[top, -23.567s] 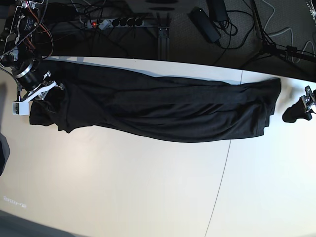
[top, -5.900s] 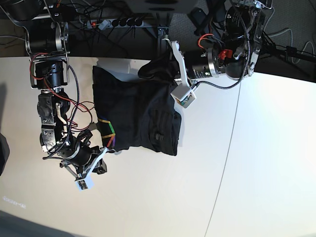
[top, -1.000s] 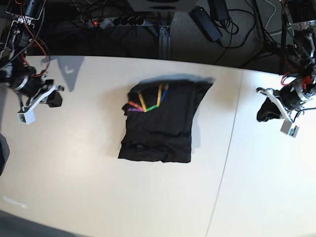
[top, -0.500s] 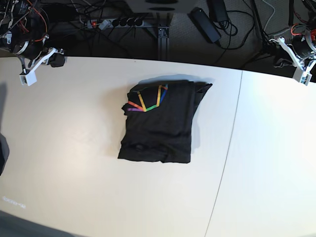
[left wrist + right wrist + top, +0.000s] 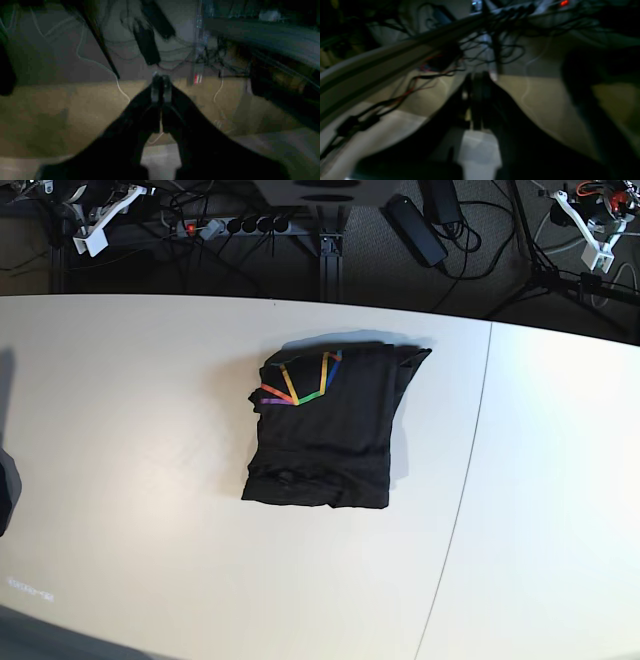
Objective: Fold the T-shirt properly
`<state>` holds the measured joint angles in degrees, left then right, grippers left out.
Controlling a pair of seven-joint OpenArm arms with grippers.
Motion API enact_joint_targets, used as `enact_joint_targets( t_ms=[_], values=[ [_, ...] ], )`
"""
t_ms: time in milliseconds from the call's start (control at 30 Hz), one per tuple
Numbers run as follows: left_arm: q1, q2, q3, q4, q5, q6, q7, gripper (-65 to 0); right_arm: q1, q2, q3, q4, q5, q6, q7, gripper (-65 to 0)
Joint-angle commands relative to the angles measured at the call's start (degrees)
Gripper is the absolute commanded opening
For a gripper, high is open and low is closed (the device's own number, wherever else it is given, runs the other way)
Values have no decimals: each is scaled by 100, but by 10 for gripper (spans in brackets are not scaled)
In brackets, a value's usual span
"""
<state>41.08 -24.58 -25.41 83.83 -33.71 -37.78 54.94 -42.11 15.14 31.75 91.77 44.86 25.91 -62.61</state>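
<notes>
Both end effectors — left (image 5: 598,228), right (image 5: 100,215) — clenched empty, have retreated beyond twelve o'clock; T-shirt (image 5: 325,428) lies folded mid-counter (image 5: 150,510) — apparently finished.

Black T-shirt (image 5: 325,435) with rainbow line print (image 5: 300,383), cream-white table (image 5: 130,480), dark grey floor (image 5: 400,270)
</notes>
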Motion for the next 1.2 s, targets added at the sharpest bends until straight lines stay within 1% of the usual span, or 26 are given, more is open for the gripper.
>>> enact_joint_targets(
  t_ms=[0, 100, 200, 267, 367, 500, 600, 767, 833, 900, 933, 1000, 1067, 1167],
  values=[
    [-17, -83, 90, -120, 92, 98, -57, -650, -76, -15, 28, -31, 35, 173, 26, -650],
    [-131, -85, 621, -603, 468, 437, -76, -650, -76, -151, -87, -363, -66, 170, 94, -650],
    [-291, -85, 1198, -1058, 699, 723, -114, -650, -76, -184, -330, -791, -227, 129, 195, -650],
    [-433, -83, 1554, -1370, 796, 852, -114, -650, -70, -181, -531, -1097, -352, 129, 339, -650],
    [-728, -81, 2017, -1843, 942, 1043, -118, -650, 2, -181, -846, -1578, -527, 96, 407, -650],
    [-1228, -81, 2559, -2522, 940, 1060, -208, -650, 256, -181, -1193, -2330, -614, 52, 444, -650],
    [-1633, -79, 2900, -3040, 938, 1058, -221, -650, 621, -181, -1377, -2977, -719, -33, 459, -650],
    [-2345, -63, 3386, -3851, 938, 1058, -308, -650, 1427, -181, -1469, -3926, -734, -66, 520, -650],
    [-2627, -9, 3543, -4168, 960, 1060, -313, -650, 1731, -184, -1469, -4214, -841, -68, 549, -650],
    [-2909, 76, 3696, -4470, 957, 1078, -317, -650, 2052, -184, -1469, -4476, -997, -72, 608, -650],
    [-3049, 136, 3757, -4616, 966, 1154, -337, -650, 2216, -184, -1469, -4601, -1034, -79, 619, -650],
    [-3314, 267, 3845, -4874, 1078, 1187, -450, -650, 2520, -184, -1469, -4843, -1132, -94, 649, -650],
    [-3550, 413, 3869, -5090, 1119, 1187, -505, -650, 2796, -184, -1469, -5062, -1255, -177, 649, -650],
    [-3856, 616, 3869, -5357, 1364, 1187, -614, -650, 3121, -184, -1469, -5289, -1346, -221, 651, -650]
  ],
)
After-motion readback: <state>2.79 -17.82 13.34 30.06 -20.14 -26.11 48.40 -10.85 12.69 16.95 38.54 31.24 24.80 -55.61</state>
